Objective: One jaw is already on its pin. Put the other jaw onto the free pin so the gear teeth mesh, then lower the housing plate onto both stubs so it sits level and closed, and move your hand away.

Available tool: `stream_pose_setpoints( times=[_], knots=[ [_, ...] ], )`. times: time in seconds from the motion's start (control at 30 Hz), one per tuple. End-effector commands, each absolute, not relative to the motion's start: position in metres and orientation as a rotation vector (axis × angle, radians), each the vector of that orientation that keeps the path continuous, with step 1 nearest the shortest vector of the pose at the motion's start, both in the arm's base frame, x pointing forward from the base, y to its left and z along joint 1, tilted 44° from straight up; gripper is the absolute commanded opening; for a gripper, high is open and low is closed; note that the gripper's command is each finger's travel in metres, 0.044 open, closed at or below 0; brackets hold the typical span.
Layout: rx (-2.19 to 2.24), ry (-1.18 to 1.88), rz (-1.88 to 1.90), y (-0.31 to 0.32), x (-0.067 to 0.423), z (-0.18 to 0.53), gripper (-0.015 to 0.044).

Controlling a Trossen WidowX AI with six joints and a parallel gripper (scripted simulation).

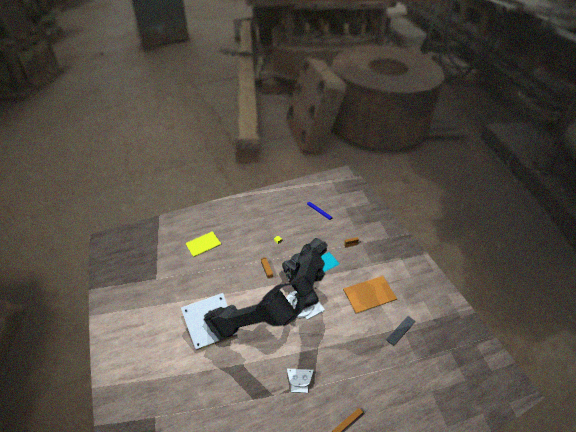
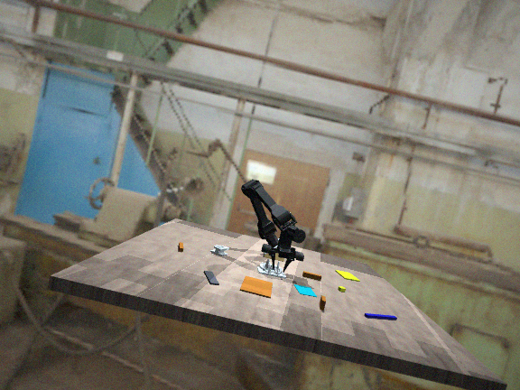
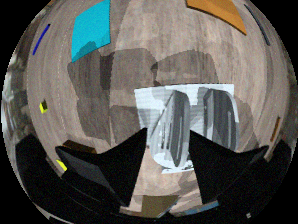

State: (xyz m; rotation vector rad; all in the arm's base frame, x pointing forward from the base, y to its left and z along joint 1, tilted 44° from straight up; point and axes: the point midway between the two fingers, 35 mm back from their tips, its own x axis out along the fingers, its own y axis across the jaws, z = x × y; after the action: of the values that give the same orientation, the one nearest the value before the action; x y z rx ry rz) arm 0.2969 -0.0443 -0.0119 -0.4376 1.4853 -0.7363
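Observation:
The white base plate (image 1: pixel 315 313) (image 3: pixel 143 97) lies on the table below the hand. Two grey jaws stand side by side over it: the left jaw (image 3: pixel 180 131) and the right jaw (image 3: pixel 220 117) in the wrist view. A gap shows between their upper parts; their pins and tooth contact are hidden. My gripper (image 2: pixel 279 269) (image 3: pixel 166 132) is open a little, its fingertips low on either side of the left jaw, with little room beside it. The housing plate (image 1: pixel 300 377) (image 2: pixel 220 249), small and white with two round holes, stands apart from the base, well away from the hand.
A cyan pad (image 1: pixel 329 262) (image 2: pixel 305 290) (image 3: pixel 92 30) and an orange plate (image 1: pixel 370 294) (image 2: pixel 256 286) lie near the base. A dark grey bar (image 1: pixel 401 330), blue bar (image 1: pixel 319 210), yellow pad (image 1: pixel 203 243), small yellow block (image 1: pixel 278 239) and several orange-brown blocks lie around.

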Motion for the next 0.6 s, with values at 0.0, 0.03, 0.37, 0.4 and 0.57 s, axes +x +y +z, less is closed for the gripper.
stream_pose_setpoints(
  times=[0.0, 0.03, 0.37, 0.4, 0.57],
  knots=[
    [-0.438, 1.485, -0.736, -0.044, 0.297, -0.012, 0.0224],
    [-0.438, 1.485, -0.736, -0.044, 0.297, -0.012, 0.0224],
    [-0.438, 1.486, -0.735, -0.034, 0.299, -0.002, 0.0224],
    [-0.438, 1.486, -0.734, -0.029, 0.300, 0.004, 0.0224],
    [-0.442, 1.486, -0.735, -0.001, 0.301, 0.035, 0.0224]
  ],
)
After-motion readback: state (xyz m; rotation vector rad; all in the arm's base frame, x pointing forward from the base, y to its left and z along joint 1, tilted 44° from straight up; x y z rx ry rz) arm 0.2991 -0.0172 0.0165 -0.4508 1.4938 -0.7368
